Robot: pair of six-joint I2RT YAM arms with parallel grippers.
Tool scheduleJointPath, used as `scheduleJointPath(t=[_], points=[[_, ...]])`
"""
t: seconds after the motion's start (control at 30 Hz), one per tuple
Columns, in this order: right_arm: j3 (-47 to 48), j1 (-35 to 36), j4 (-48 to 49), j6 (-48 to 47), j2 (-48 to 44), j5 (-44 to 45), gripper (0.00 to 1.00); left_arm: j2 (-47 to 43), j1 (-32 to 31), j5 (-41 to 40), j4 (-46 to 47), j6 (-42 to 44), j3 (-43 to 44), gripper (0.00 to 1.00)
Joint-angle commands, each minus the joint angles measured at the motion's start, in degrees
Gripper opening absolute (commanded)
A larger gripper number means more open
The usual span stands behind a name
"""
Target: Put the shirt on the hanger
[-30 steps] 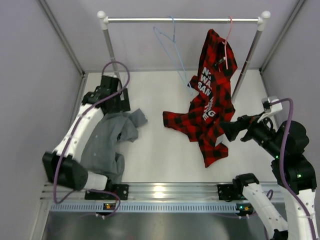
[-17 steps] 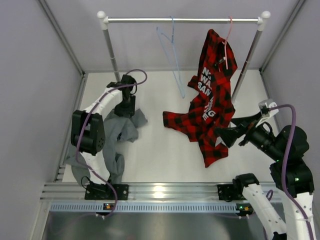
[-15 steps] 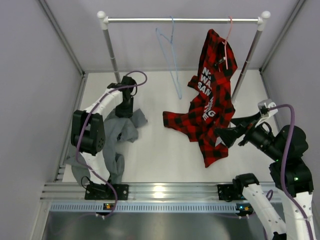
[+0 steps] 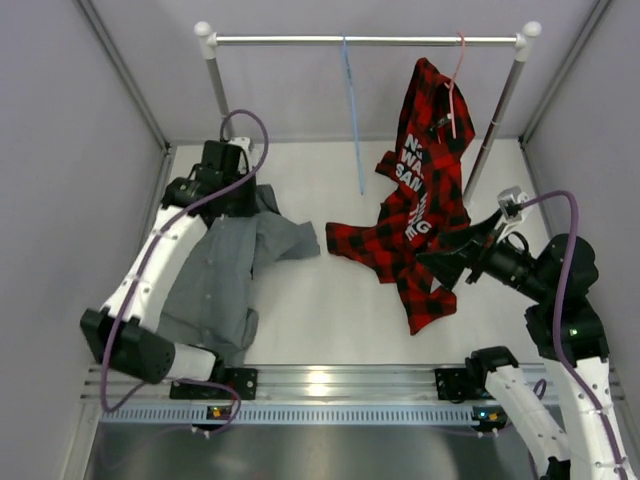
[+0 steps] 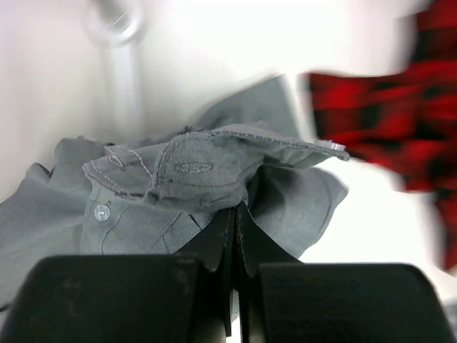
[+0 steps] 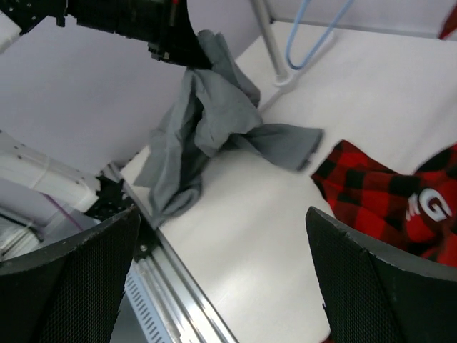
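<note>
Where pale grey panels wall it in, the white bench (image 4: 330, 310) carries a metal clothes rail (image 4: 370, 40) across its far edge. From the near-left corner the left arm stretches along the left edge, its left gripper (image 5: 234, 211) pinched tight on a fold of the plain grey button-up shirt (image 4: 225, 270). That shirt lies crumpled along the left edge, its length running near to far, one flap spread toward the middle. The thin light-blue wire hanger (image 4: 351, 110) hangs from the rail, hook up, its long axis vertical and edge-on from above. By the right edge the right gripper (image 4: 448, 258) hovers with fingers spread wide, pointing left toward the red-and-black plaid shirt (image 4: 415, 230).
</note>
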Motion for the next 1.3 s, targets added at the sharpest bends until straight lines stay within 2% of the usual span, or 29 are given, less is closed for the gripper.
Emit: scheduleJointPath(t=[0.0,0.07,0.1,0.13,0.2,0.23,0.27,0.33,0.4,0.43,0.47,0.5,0.53,0.6,0.73,0.93,1.07,1.27], points=[[-0.4,0.9,14.0,5.0,3.6,-11.9,0.94,-11.2,-0.9,15.4,6.4,-2.0,0.3,0.00],[0.8,2.9,13.9,5.0,7.6,-13.0,0.94,-17.4,-1.0,21.3,9.5,-4.4,-2.1,0.00],[1.3,4.3,12.2,3.4,8.8,-12.1,0.94,-19.5,-1.4,27.5,11.3,-5.7,-6.1,0.00],[1.5,6.4,11.3,2.6,11.3,-8.3,0.94,-21.5,-1.8,30.6,16.4,-8.4,-9.0,0.00],[1.2,15.4,10.7,1.2,13.3,-2.6,0.94,-28.5,-3.6,35.1,24.0,-12.0,-16.5,0.00],[0.7,19.2,11.9,0.9,14.9,3.2,0.94,-31.0,-4.3,36.6,32.0,-16.2,-24.9,0.00],[-0.7,26.5,12.8,0.7,15.4,6.8,0.94,-33.2,-5.1,36.6,35.6,-18.0,-28.9,0.00],[-3.9,34.6,15.7,1.1,16.4,18.2,0.92,-39.4,-7.0,36.4,45.3,-23.2,-40.3,0.00],[-7.0,37.4,17.7,6.6,16.9,26.2,0.90,-44.1,-8.5,35.3,49.9,-26.2,-47.3,0.00],[-8.9,38.7,21.0,9.7,16.7,32.4,0.90,-49.4,-8.8,33.1,51.4,-29.0,-50.8,0.00],[-14.0,38.9,23.5,12.8,16.5,34.4,0.90,-52.2,-9.1,32.3,54.1,-30.0,-56.8,0.00],[-16.8,39.0,25.9,19.0,16.5,35.7,0.89,-54.6,-9.2,31.6,54.0,-31.1,-59.5,0.00],[-22.0,39.1,28.9,22.0,16.6,36.8,0.89,-59.3,-9.2,31.4,54.0,-32.7,-61.9,0.00],[-26.0,39.1,37.2,27.4,17.6,36.5,0.87,-63.4,-9.2,31.5,53.8,-35.6,-67.1,0.00],[-29.7,39.7,45.5,30.3,24.8,34.7,0.85,-71.3,-9.1,31.3,50.8,-38.0,-70.4,0.00],[-30.5,40.0,59.3,35.8,36.0,32.6,0.84,-77.8,-9.2,22.3,29.7,-32.9,-62.0,0.00],[-29.5,40.5,69.2,40.8,43.3,33.5,0.84,-80.3,-9.2,21.4,26.7,-31.5,-59.1,0.00],[-23.2,43.3,74.0,47.8,54.9,37.7,0.91,-80.2,-9.2,22.7,26.2,-29.1,-57.2,0.00]])
